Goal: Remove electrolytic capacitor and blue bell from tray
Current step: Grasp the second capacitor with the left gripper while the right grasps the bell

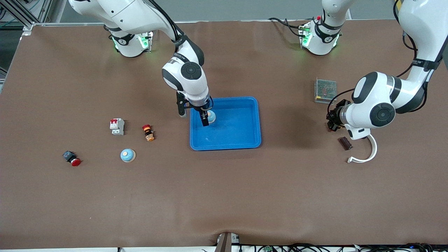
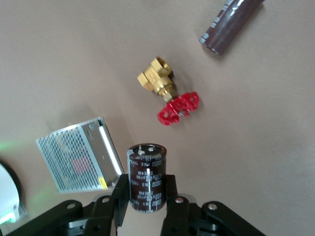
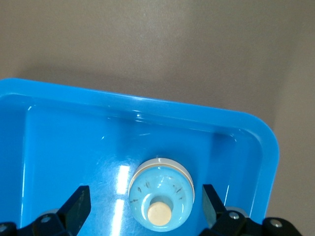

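Observation:
My right gripper is low over the blue tray, open, with one finger on each side of a light blue bell. In the right wrist view the bell rests on the tray floor near a corner of the tray, between the spread fingers of my right gripper. My left gripper is near the left arm's end of the table. In the left wrist view my left gripper is shut on a dark brown capacitor, held over the table.
A second bell, a breaker, a small orange switch and a red push button lie toward the right arm's end. A second capacitor, a mesh power supply and a brass valve lie by my left gripper.

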